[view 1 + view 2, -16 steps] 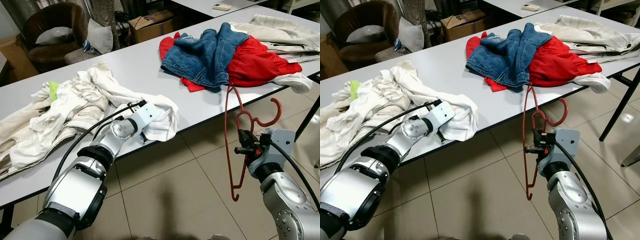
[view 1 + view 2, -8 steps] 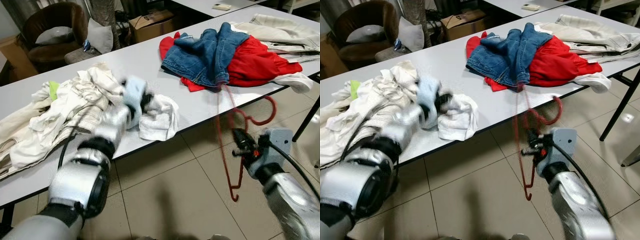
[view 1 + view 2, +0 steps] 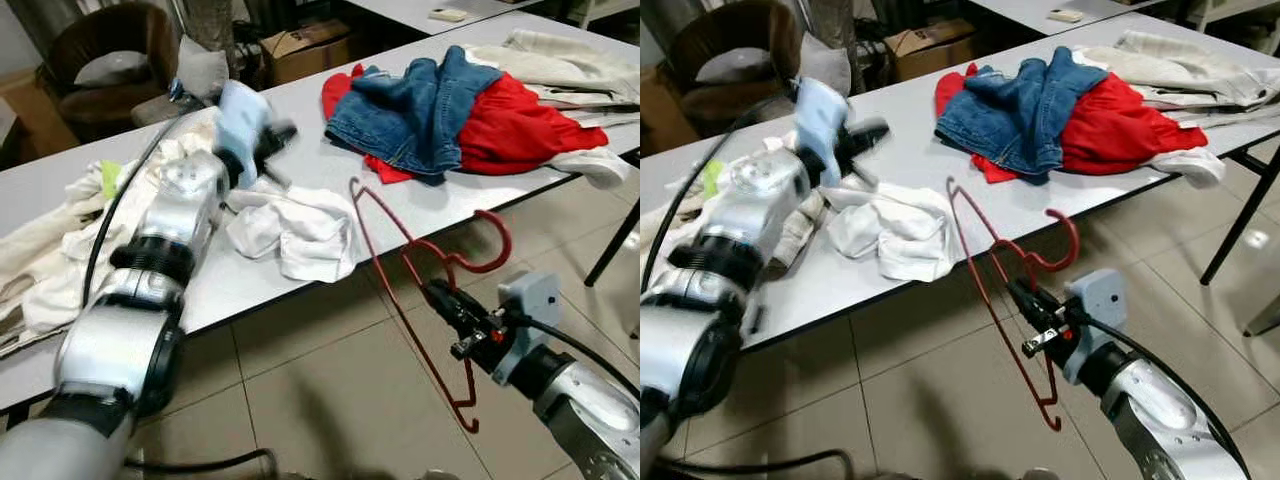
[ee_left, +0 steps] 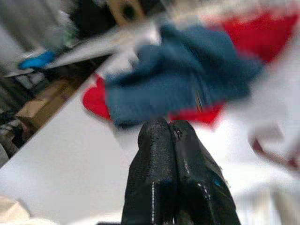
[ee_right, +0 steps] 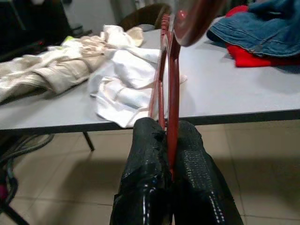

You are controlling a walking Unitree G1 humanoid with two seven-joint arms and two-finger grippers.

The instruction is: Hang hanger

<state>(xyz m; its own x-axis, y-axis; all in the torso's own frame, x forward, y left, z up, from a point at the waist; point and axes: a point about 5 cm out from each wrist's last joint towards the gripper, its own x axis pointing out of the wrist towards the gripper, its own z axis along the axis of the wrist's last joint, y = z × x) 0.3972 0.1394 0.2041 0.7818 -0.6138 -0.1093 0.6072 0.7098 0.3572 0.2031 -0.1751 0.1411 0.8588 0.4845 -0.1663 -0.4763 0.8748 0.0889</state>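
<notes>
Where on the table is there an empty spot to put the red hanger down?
The table is bare between the white cloth and the jeans, though the left pincer hovers there. The right pincer holds the red hanger by that gap. Both table ends are crowded with clothes.

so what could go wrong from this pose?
1. The right gripper pinches the red hanger on a thin bar near its neck, with most of the frame sticking out tilted; it could pivot or slip in the fingers.
2. The hanger's upper corner sits over the table edge next to the white garment; a swing could snag cloth or knock the edge.
3. The left gripper is shut on nothing, above the table, so the garment isn't secured.
</notes>
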